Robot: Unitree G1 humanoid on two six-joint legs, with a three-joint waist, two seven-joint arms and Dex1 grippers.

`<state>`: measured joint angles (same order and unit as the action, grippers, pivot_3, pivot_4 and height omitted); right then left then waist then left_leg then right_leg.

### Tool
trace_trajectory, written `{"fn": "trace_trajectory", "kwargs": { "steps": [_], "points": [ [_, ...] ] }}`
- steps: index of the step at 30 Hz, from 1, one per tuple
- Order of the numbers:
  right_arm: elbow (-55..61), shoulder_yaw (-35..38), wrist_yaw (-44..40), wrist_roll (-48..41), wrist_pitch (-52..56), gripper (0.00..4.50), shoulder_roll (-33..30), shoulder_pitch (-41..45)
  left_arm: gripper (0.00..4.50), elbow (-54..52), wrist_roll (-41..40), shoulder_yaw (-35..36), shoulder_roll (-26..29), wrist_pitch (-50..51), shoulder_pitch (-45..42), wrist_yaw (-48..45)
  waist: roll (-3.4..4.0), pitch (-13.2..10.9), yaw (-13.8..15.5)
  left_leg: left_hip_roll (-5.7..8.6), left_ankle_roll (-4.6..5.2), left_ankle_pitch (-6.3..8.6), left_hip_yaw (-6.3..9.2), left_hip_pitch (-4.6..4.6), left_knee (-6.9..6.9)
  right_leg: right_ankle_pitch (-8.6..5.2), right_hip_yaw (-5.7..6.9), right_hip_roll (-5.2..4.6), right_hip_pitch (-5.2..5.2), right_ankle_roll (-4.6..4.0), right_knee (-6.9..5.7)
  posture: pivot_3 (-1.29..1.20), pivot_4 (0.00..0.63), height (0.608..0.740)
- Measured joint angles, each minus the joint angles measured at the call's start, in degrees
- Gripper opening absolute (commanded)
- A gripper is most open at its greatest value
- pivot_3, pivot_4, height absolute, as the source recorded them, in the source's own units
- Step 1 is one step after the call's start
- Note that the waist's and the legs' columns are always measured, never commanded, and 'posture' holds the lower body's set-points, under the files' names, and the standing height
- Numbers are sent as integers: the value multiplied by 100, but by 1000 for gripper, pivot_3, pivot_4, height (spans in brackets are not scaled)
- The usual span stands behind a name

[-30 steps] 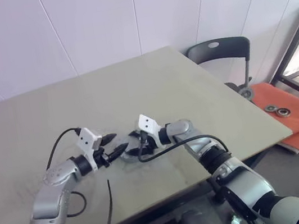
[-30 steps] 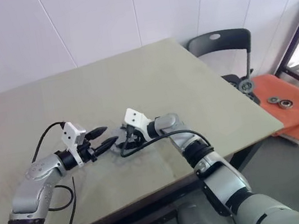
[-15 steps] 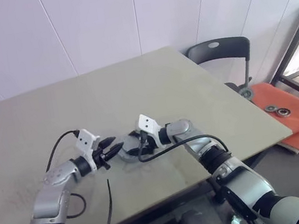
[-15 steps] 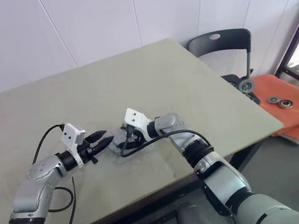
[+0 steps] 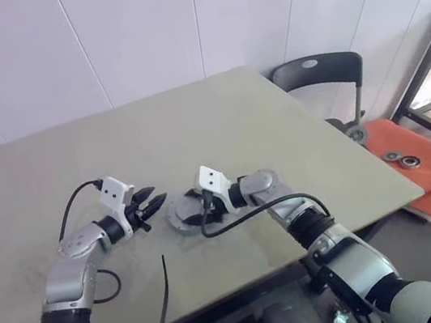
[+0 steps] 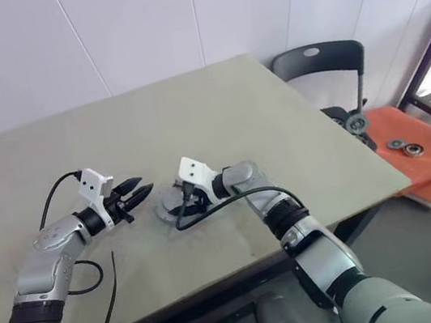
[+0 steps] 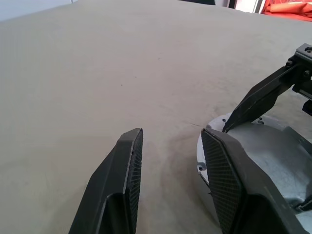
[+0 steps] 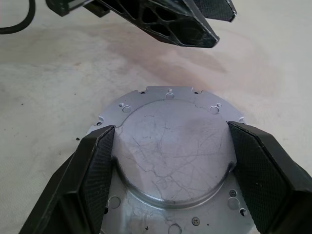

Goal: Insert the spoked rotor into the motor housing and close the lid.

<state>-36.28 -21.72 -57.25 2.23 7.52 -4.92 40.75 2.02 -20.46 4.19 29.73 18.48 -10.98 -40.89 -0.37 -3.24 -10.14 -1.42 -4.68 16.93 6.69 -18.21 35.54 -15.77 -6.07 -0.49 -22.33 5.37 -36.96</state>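
White-panelled walls back the table [image 5: 274, 119]; right end effector [image 8: 170, 161] grips the lid [image 8: 170, 146]; left end effector [image 5: 147, 205], spread and empty, should stay clear while pressure stays even.

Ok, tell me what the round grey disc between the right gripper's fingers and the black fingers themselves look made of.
The round grey disc: seemingly bare metal, likely aluminium, matte silver with fine scratches and small drilled rim holes. The right gripper's black fingers: probably moulded plastic, with cross-hatched pads that could be rubber.
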Motion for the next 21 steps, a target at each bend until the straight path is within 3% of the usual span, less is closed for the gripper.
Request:
{"fn": "trace_trajectory", "kwargs": {
  "steps": [14, 21],
  "points": [
    [-239, -176, -624, 129, -287, 3191, -241, 328, 1992, -136, 0, 0, -50, 12, 150, 103, 51, 63, 155, 1, 2, 1, 1, 6, -41, 9, 3, -7, 2, 19, 75, 0, 0, 740],
    [-396, -136, -897, 56, 223, 3191, -250, 548, 1992, -213, -2, -1, -59, 19, 196, 150, 58, 86, 211, 3, 12, 8, 1, 0, -46, 9, 4, -11, 0, 23, 85, 0, 0, 740]
  ]
}}
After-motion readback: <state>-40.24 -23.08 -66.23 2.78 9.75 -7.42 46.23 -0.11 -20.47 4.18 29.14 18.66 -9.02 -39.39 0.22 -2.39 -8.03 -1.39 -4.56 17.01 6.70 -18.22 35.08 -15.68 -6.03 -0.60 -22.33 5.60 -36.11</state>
